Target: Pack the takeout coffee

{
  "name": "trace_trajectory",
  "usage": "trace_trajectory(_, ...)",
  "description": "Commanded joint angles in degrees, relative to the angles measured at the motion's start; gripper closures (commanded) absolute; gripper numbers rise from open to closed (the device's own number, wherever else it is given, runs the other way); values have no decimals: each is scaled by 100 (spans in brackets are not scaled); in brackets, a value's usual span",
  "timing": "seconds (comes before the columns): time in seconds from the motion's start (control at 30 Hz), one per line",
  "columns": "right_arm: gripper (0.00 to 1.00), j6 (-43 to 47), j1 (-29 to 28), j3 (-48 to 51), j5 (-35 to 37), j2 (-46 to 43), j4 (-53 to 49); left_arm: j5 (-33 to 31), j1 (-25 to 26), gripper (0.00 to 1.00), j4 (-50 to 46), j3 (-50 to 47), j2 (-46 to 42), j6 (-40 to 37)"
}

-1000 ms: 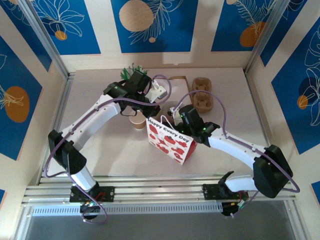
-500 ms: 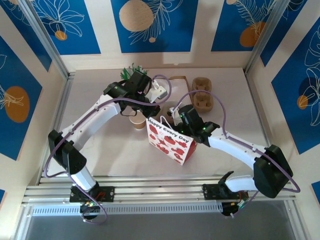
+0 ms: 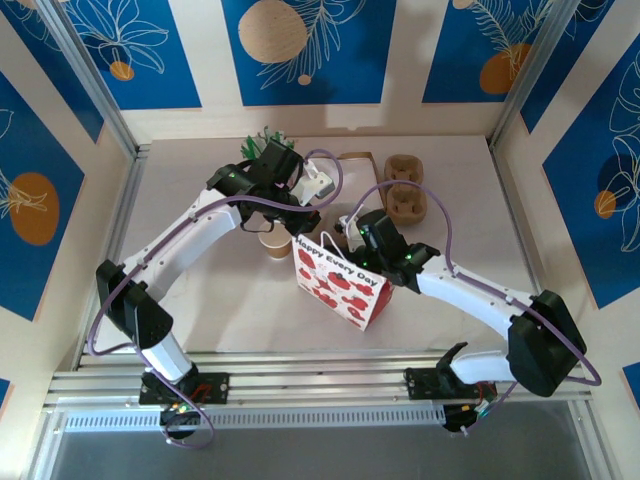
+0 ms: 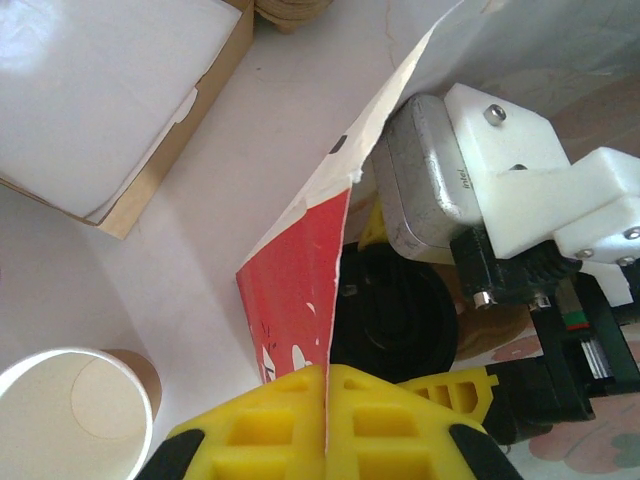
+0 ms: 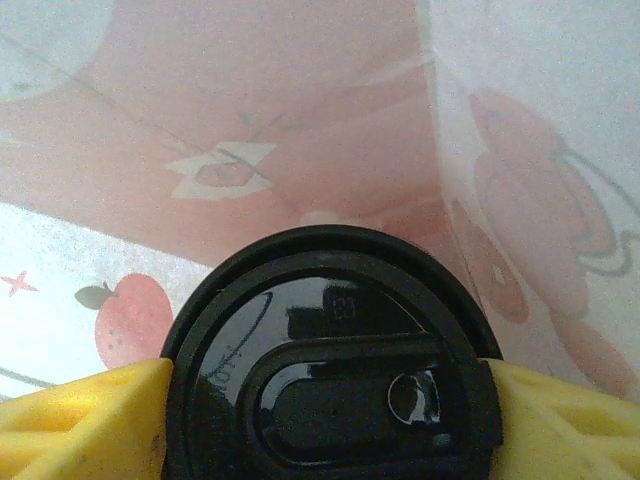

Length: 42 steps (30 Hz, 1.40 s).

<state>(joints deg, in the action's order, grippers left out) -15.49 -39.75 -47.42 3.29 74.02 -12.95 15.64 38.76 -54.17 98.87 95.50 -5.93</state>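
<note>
— Where do we stand?
— On our left, the small kraft-brown paper cup (image 3: 274,243) stands open on the table (image 3: 220,310), just outside the white paper bag with red apples (image 3: 340,280). Our left fingers (image 4: 250,430) pinch the bag's edge.
— And right?
— Our right fingers (image 5: 70,420) are opening around a cup with a flat round black lid (image 5: 330,340) inside the bag. We judge that cup is already lidded and in the bag.

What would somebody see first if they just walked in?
Probably the white gift bag with red apples, in the middle of the table. The left gripper pinches its top edge, and the right gripper reaches inside it with a cup with a shiny black lid between its yellow fingers. A brown paper cup stands open just left of the bag.
</note>
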Motion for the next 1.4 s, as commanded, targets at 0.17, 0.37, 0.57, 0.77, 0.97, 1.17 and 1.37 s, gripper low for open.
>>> trace_trajectory(0.17,14,39,-84,-179,65,-155,-469,53,-44,97,47,49,-248,-4)
trace_trajectory(0.37,10,65,-112,-266,80,-213,-572,53,-40,97,38,45,-240,8)
trace_trajectory(0.57,6,93,-147,-356,99,-271,-681,53,-44,97,30,45,-217,5)
trace_trajectory(0.77,1,84,-182,-399,110,-344,-724,45,-44,97,14,52,-218,10)
trace_trajectory(0.97,1,94,-209,-466,146,-397,-799,36,-39,97,4,53,-200,13)
trace_trajectory(1.17,1,150,-253,-461,84,-519,-768,27,-36,97,-6,53,-193,16)
trace_trajectory(1.37,1,161,-279,-518,93,-624,-814,27,-42,97,-12,55,-186,14)
